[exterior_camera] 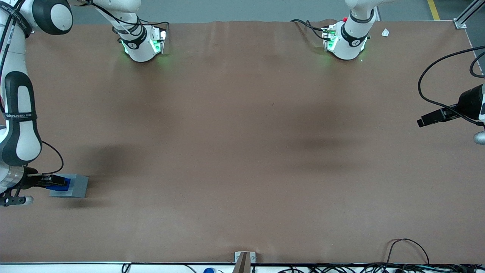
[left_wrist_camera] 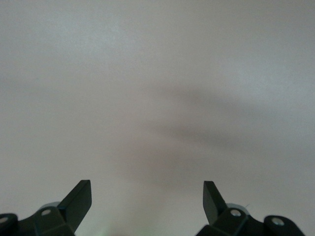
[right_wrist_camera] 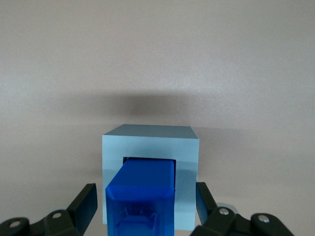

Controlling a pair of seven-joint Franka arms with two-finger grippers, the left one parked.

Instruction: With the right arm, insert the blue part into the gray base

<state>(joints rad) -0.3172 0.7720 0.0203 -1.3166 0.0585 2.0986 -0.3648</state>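
Front view, lower left of the frame: the gray base (exterior_camera: pixel 72 185) rests on the brown tabletop (exterior_camera: pixel 242 151), toward the working arm's end and nearer the front camera than either arm pedestal. The blue part (exterior_camera: pixel 60 186) sits at the base's top face, in its recess.

The right arm (exterior_camera: pixel 17 125) descends along the left edge of the frame. Its jaws, the black gripper (exterior_camera: pixel 51 181), hang directly over the blue part and the base.

Right wrist view: the blue part (right_wrist_camera: pixel 142 194) stands in the square recess of the gray base (right_wrist_camera: pixel 150 147), with a dark gap of the recess visible at its upper edge. The part rises above the base's top face; how deep it is seated cannot be determined. The gripper (right_wrist_camera: pixel 142 206) has its jaws spread, one finger (right_wrist_camera: pixel 86 201) on each flank of the base, clear of the blue part. Contact between fingers and base cannot be confirmed.
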